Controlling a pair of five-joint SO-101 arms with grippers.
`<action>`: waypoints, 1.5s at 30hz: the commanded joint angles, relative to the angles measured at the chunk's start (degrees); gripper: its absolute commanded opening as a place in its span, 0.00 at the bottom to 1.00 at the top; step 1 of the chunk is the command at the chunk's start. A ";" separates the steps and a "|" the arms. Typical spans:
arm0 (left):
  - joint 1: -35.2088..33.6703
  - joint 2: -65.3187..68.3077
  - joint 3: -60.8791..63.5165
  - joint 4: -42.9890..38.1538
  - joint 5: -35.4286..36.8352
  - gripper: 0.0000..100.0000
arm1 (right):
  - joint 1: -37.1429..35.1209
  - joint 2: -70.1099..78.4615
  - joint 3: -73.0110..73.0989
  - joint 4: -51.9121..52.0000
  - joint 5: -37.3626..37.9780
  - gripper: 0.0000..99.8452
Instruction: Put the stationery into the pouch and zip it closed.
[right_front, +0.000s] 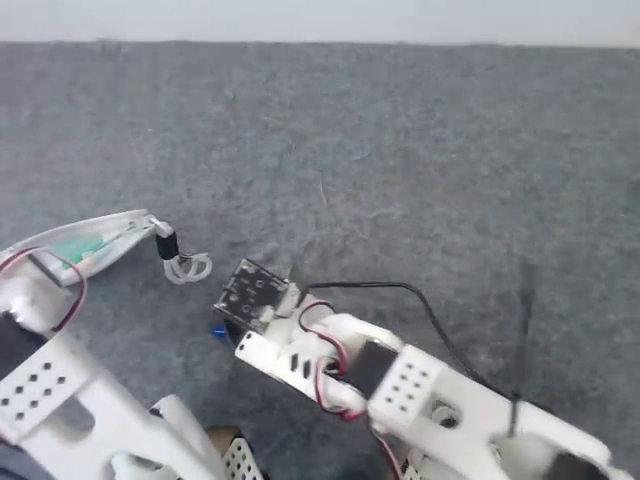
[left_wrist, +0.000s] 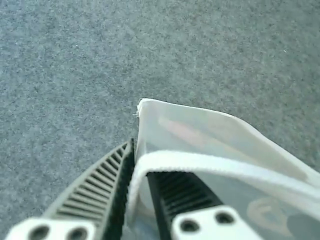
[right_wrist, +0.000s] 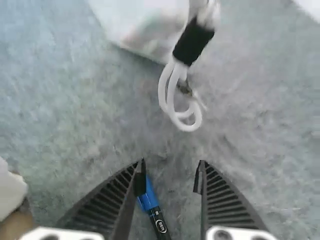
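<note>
High view: grey carpet (right_front: 400, 150) covers the table. The pouch (right_front: 95, 245) is at the table's left edge by the left arm. It is translucent white, with a green item showing faintly through the wall. Its long axis runs roughly left to right, and the tapered zip end points toward the table's middle and the right arm.

Left wrist view: the left gripper (left_wrist: 140, 157) has its fingers pinched on the pouch's white-taped rim, one finger on each side of the wall.

Right wrist view: the right gripper (right_wrist: 170, 172) sits low over the carpet, just short of the pouch's zip end, fingers parted by a narrow gap. A pen (right_wrist: 148, 201) lies on the carpet below them, not clamped. It has a black barrel, and its blue end points toward the pouch. The black zip pull (right_wrist: 192, 41) hangs off the pouch's end, and a white cord loop (right_wrist: 177, 102) dangles from it.
</note>
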 joint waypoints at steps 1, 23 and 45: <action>-0.44 0.35 -0.84 -2.11 1.32 0.01 | -0.57 8.92 -3.78 -7.60 4.22 0.15; -0.35 0.09 -0.04 -2.20 1.32 0.01 | -4.35 35.74 -18.20 -1.80 5.54 0.15; -0.18 0.00 0.04 -2.11 1.32 0.01 | 0.04 49.63 -34.46 17.10 8.18 0.00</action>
